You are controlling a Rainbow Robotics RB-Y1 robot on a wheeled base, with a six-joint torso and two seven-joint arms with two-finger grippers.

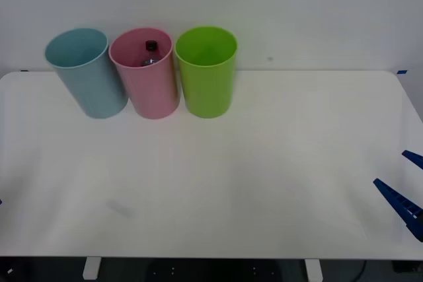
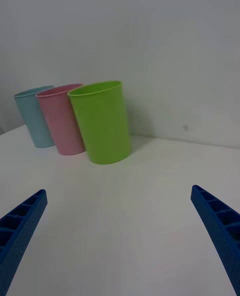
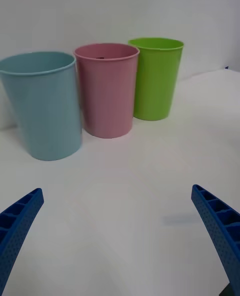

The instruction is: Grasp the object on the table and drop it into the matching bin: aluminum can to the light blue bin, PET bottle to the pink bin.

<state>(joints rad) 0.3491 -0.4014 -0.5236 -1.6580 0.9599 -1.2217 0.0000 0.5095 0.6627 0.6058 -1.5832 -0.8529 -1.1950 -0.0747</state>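
The PET bottle [image 1: 151, 53], clear with a black cap, stands inside the pink bin [image 1: 155, 90], its cap just below the rim. The pink bin [image 3: 107, 96] [image 2: 62, 121] is the middle of three bins at the back left of the white table [image 1: 231, 176], and the light blue bin [image 1: 92, 84] [image 3: 45, 111] [image 2: 34, 118] stands to its left. My right gripper [image 1: 390, 168] [image 2: 117, 193] hangs open and holds nothing at the table's right edge. In the left wrist view, my left gripper [image 3: 117, 190] is open and holds nothing, facing the bins from a distance.
A bright green bin [image 1: 207, 77] [image 2: 102, 126] [image 3: 155, 81] stands right of the pink one, nearly touching it. A plain wall rises behind the table.
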